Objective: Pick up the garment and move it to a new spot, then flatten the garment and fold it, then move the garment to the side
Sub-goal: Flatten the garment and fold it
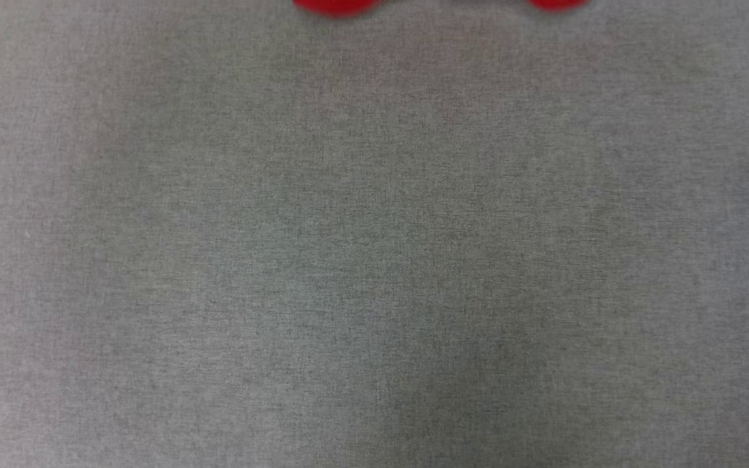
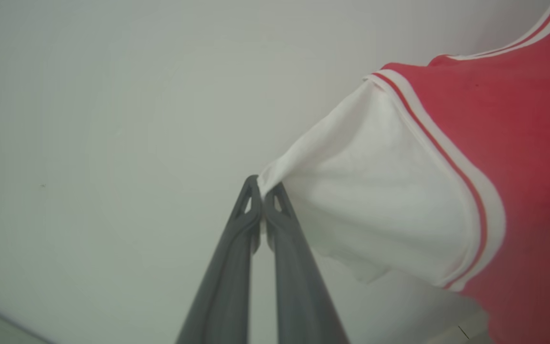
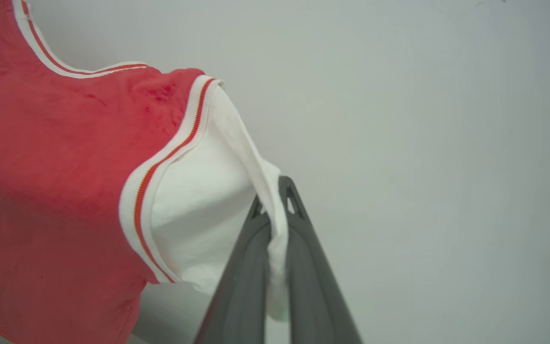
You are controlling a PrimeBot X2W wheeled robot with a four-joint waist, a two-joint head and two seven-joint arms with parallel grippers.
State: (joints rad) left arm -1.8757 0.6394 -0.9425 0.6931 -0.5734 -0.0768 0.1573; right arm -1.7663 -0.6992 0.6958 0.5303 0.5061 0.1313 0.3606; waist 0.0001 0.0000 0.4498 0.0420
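The garment (image 2: 518, 157) is a red T-shirt with white sleeves and red-and-white striped trim, held up in the air by both sleeves. My left gripper (image 2: 261, 191) is shut on the tip of one white sleeve, with the red body hanging to the right. My right gripper (image 3: 275, 200) is shut on the other white sleeve, whose edge runs down between its dark fingers; the red body of the garment (image 3: 50, 172) hangs to the left. In the head view, two red bits of the garment (image 1: 334, 6) peek in at the top edge.
A grey cloth-covered table (image 1: 374, 260) spreads across the head view below the shirt. Behind the shirt in both wrist views stands a plain pale wall (image 2: 112, 119).
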